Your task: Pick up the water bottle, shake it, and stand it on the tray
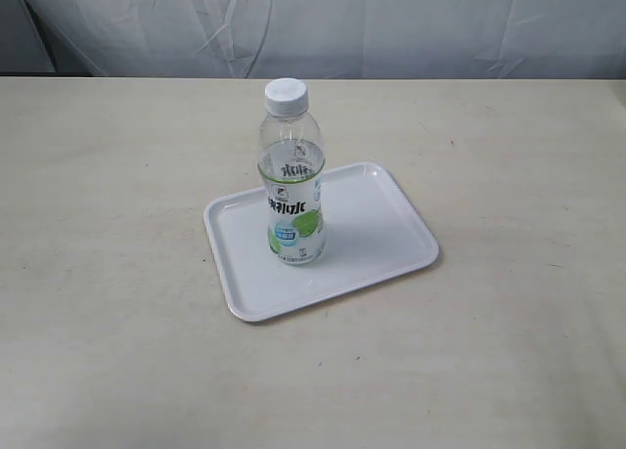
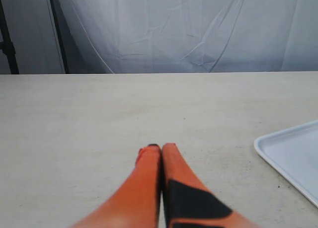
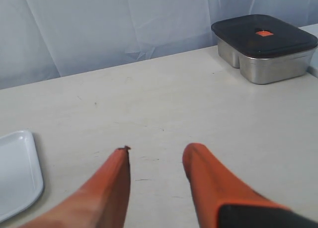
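The water bottle (image 1: 291, 180) stands upright on the white tray (image 1: 391, 224) in the exterior view, white cap on top, label facing the camera. No arm shows in that view. In the left wrist view my left gripper (image 2: 160, 147) is shut with its orange fingers pressed together over bare table; a corner of the tray (image 2: 293, 156) lies off to one side. In the right wrist view my right gripper (image 3: 158, 152) is open with nothing between its fingers, and an edge of the tray (image 3: 17, 173) shows beside it. The bottle is out of both wrist views.
A steel box with a dark lid (image 3: 263, 46) sits on the table beyond the right gripper. A white curtain (image 1: 313, 23) hangs behind the beige table (image 1: 509, 351).
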